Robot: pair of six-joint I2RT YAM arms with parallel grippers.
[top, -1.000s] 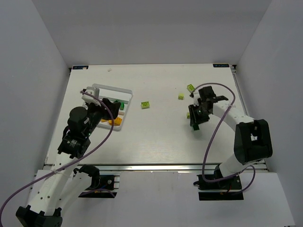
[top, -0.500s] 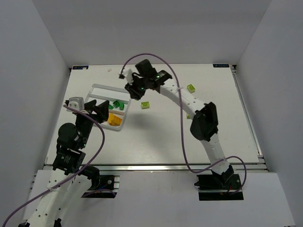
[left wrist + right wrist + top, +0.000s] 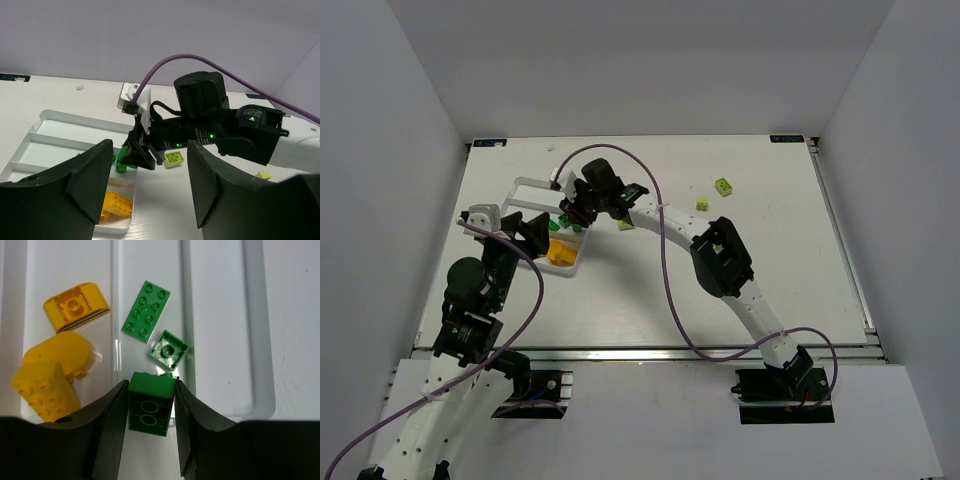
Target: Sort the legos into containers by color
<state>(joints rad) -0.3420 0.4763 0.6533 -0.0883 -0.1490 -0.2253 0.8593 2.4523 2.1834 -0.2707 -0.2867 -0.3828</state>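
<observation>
The right gripper (image 3: 150,392) clamps a dark green brick (image 3: 148,415) over the tray (image 3: 220,340), seemingly clear of it; left gripper (image 3: 149,185) gapes nearby

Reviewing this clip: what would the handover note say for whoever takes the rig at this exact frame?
Left gripper: open, empty, hovering at the near end of the tray.
Right gripper: shut on a dark green brick, above the tray's green compartment.
Done: yellow bricks sit in one compartment, and three green pieces in the next one.
Left: release the held brick there. At least three lime bricks lie loose on the table to the right of the tray. No lime brick is seen in the tray.
</observation>
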